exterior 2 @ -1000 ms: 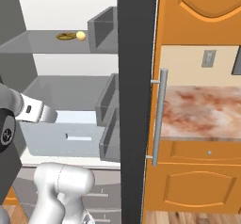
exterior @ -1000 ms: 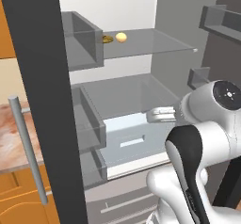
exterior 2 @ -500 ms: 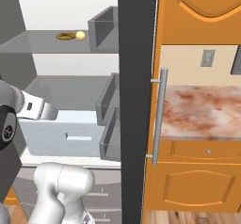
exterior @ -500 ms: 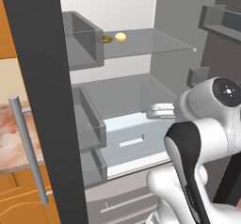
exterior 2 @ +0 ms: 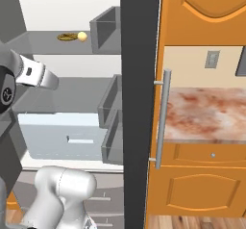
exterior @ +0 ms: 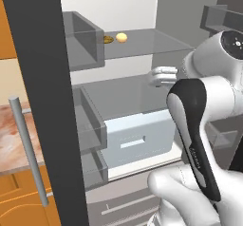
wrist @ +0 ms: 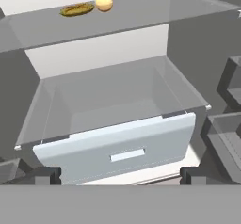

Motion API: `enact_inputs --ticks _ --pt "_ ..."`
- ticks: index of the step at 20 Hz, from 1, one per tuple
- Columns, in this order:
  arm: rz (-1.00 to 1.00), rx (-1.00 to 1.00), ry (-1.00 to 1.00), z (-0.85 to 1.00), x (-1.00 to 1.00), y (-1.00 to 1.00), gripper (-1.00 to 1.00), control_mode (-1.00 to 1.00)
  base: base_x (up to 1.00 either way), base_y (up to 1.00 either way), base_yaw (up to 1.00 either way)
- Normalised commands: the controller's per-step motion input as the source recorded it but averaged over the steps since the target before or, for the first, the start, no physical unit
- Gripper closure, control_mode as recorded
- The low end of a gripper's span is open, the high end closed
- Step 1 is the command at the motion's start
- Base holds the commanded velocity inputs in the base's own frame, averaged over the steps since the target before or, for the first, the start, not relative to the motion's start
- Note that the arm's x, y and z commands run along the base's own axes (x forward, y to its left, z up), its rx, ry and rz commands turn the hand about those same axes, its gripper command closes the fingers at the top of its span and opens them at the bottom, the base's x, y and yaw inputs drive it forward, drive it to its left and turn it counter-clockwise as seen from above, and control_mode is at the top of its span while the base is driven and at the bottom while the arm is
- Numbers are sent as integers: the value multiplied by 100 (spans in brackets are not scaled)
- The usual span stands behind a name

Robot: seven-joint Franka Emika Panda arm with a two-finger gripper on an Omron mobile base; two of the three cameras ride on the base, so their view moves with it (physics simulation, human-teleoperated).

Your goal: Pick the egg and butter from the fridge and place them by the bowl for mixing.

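Inside the fridge (exterior: 142, 54) the egg (exterior: 122, 37) and butter (exterior: 108, 39) sit together near the upper shelf's back edge, while the gripper (wrist: 120, 173), fingers spread wide and empty, has risen toward them above the drawer (wrist: 122, 148)

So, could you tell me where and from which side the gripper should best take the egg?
Probably across the middle of the egg, coming from the open front of the fridge, jaws level. It is small and rounded, on the upper shelf beside the butter, so keep clear of that side.
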Motion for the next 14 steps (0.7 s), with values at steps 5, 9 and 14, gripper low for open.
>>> enact_inputs --ticks 5,9,14 --pt "6 -1 2 64 11 0 -100 -100 0 0 0" --pt "6 -15 -16 8 11 0 -100 -100 0 0 0" --pt "0 -11 -11 3 57 -6 -100 -100 0 0 0"
